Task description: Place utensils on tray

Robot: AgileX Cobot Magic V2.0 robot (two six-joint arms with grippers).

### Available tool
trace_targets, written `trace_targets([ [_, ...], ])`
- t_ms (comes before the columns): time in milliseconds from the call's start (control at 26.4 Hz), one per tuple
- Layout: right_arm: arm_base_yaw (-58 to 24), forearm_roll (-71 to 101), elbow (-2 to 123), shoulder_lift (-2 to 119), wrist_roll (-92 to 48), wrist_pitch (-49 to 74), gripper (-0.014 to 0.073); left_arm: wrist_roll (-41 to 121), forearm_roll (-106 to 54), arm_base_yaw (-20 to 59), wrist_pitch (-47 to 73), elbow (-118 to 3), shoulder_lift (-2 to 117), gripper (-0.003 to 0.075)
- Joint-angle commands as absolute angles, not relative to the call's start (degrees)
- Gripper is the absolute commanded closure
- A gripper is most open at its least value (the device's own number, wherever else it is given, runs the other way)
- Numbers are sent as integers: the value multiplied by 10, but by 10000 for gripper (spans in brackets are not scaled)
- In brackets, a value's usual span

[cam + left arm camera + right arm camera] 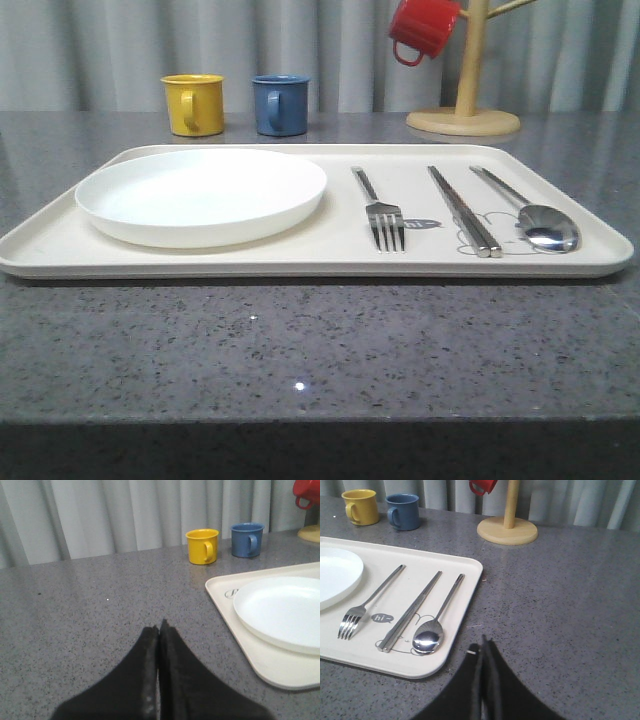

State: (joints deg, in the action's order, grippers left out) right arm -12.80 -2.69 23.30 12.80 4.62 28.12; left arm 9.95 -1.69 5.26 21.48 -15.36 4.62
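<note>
The cream tray (330,262) (457,645) (250,655) lies across the grey counter. On its left half rests the round white plate (200,195) (280,607) (335,575). To the plate's right lie the fork (383,215) (367,605), the chopsticks (463,212) (412,610) and the spoon (535,220) (435,625), side by side. My left gripper (160,625) is shut and empty over bare counter left of the tray. My right gripper (482,642) is shut and empty, just off the tray's right edge near the spoon.
A yellow mug (193,104) (202,546) and a blue mug (280,105) (247,540) stand behind the tray. A wooden mug stand (465,110) (507,527) at the back right carries a red mug (422,28). A grey curtain closes off the back.
</note>
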Motion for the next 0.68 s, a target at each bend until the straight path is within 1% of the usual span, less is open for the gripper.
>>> trace_targets([
  [0,-127,-36,248,133,42,232,712,94,-13,72,169,-136,29,739],
  [151,-127,-36,248,133,42,232,712,94,-14,75,168,-94,-19,739],
  [303,-127,-36,248,133,42,232,712,94,-16,71,135,-60,-17,739],
  [530,-127,-36,248,133,42,232,712,94,-16,71,35,2,-17,739],
  [644,-127,-36,248,133,42,232,712,94,-16,71,43,5,-17,739],
])
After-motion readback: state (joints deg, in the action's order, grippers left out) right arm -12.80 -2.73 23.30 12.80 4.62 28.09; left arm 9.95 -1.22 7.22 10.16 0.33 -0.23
